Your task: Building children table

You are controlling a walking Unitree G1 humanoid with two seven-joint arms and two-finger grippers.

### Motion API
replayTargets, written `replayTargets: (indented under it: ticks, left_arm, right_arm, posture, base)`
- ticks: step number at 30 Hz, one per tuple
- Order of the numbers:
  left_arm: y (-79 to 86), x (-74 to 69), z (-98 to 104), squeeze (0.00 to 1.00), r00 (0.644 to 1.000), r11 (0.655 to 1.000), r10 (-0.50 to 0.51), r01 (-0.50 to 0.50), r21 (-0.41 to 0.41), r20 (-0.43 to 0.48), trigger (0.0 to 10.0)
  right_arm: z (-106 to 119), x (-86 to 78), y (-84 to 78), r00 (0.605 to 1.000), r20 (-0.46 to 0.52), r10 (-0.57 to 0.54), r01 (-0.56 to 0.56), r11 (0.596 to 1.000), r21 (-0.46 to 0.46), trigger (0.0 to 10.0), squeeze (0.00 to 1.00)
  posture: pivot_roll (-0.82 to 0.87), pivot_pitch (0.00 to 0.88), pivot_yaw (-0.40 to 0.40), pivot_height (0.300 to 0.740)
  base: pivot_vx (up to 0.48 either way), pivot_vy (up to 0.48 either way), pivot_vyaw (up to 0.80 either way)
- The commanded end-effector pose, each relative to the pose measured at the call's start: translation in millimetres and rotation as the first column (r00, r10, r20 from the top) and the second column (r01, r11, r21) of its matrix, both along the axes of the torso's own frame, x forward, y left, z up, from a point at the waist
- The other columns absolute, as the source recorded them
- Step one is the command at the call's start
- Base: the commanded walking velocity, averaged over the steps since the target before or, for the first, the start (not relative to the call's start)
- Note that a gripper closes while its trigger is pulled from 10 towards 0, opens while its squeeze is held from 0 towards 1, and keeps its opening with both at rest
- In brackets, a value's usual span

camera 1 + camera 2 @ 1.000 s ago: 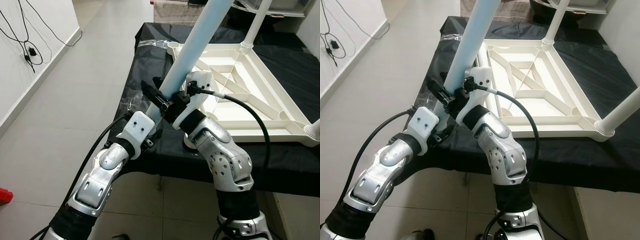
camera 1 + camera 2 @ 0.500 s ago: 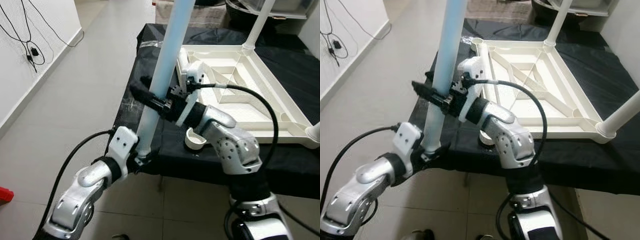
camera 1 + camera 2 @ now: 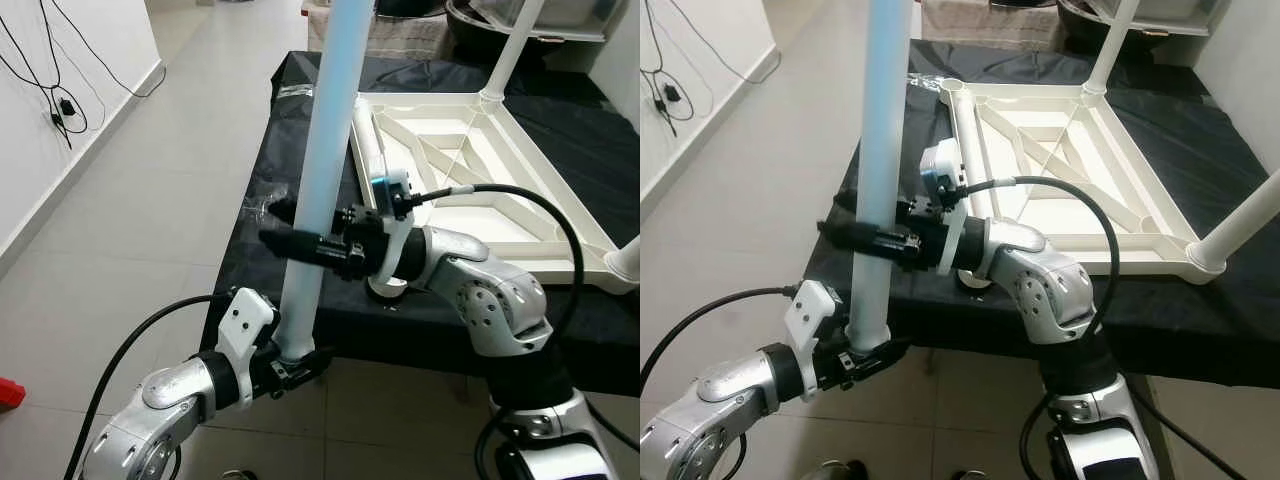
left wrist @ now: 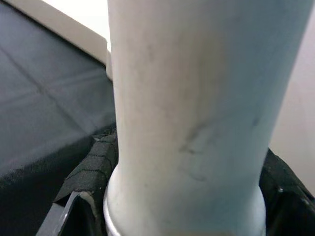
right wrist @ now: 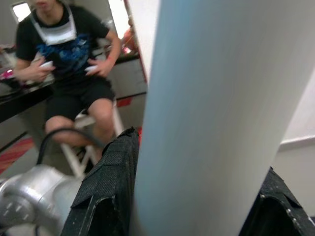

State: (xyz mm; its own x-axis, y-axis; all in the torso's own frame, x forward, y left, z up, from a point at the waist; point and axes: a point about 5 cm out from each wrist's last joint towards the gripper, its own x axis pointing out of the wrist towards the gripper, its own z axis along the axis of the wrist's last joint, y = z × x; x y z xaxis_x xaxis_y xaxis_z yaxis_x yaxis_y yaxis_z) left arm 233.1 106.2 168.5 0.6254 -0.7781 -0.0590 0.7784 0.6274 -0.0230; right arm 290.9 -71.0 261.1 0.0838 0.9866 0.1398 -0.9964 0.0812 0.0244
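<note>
The long pale blue-white plastic table leg stands nearly upright just off the near left corner of the black-covered surface, its top running out of sight. Both hands hold it. The left hand clamps the leg's flared bottom end, about level with that surface, its black padded fingers pressed against both sides of the tube. The right hand grips the same leg higher up, well above the surface top, its fingers closed on either side of the tube.

On the surface, to the right of the leg, lies the upturned white plastic tabletop with its ribbed underside facing up. A leg is already set in its far corner, another at the right corner. In the right wrist view a person in a dark shirt sits on a stool beyond the leg.
</note>
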Motion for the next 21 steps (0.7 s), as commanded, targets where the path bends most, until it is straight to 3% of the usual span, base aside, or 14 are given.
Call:
replayTargets:
  ticks: [1,21]
  left_arm:
    - [-2.2,-2.5,1.4,0.0,1.0,1.0,-0.017,0.017,-0.01,-0.003,10.0]
    - [-6.6,-11.1,-6.7,0.0,0.998,0.999,-0.049,0.049,0.01,-0.033,10.0]
  right_arm:
    - [-5.0,-7.3,5.0,0.998,-0.009,0.056,-0.056,0.998,-0.031,10.0,0.0]
    - [-7.5,-10.2,5.3,0.997,-0.038,0.071,-0.073,0.996,-0.049,10.0,0.0]
  posture:
    - [0.06,0.158,-0.059,0.74]
    - [0.05,0.162,-0.051,0.74]
  base:
    - [0.0,0.0,0.0]
    - [0.0,0.0,0.0]
